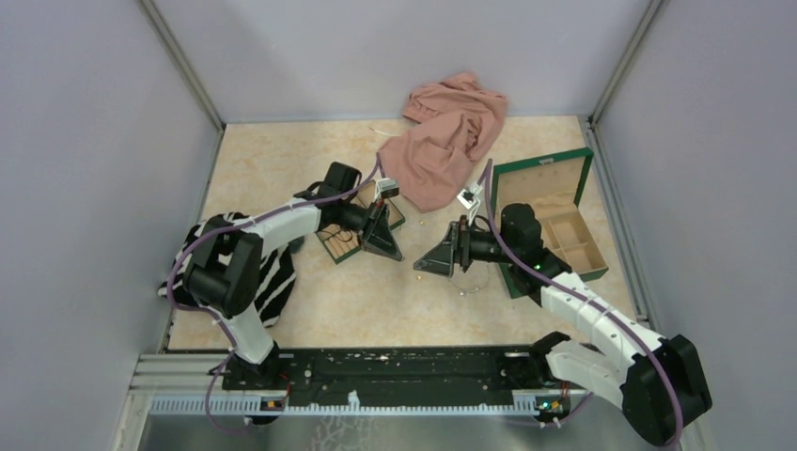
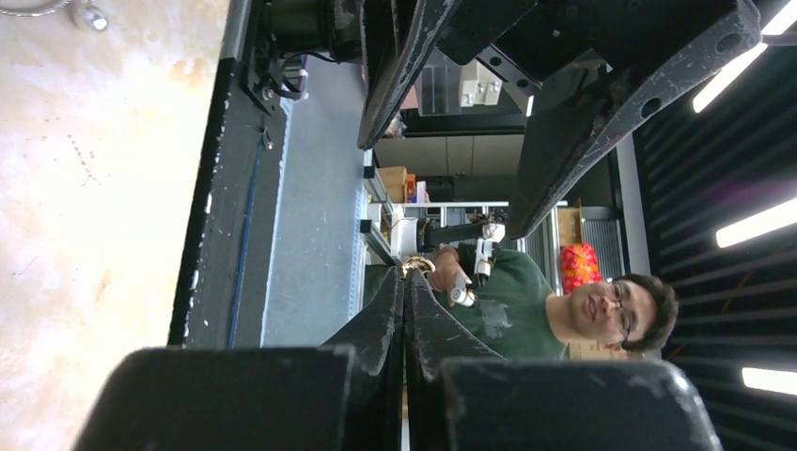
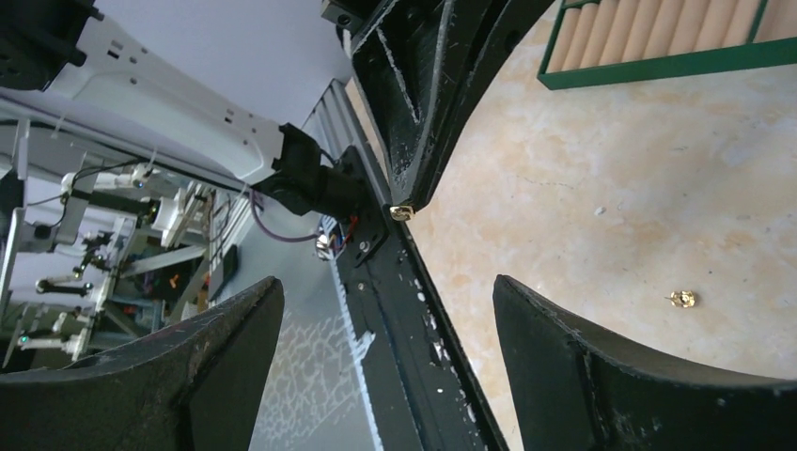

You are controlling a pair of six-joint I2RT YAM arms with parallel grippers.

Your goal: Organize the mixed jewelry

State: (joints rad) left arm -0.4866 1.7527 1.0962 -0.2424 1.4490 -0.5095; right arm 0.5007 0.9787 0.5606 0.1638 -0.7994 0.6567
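One gold speck (image 2: 417, 266), left claw (image 2: 405, 280) seemingly pinching

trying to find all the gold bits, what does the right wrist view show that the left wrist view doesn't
Only the right wrist view: a loose gold speck on the table and the green edge of the slotted tray.
Only the left wrist view: the chain bead in the top left corner and a person in a green shirt.
Both: the left end effector shut on a tiny gold piece at its tip, facing the open right end effector.
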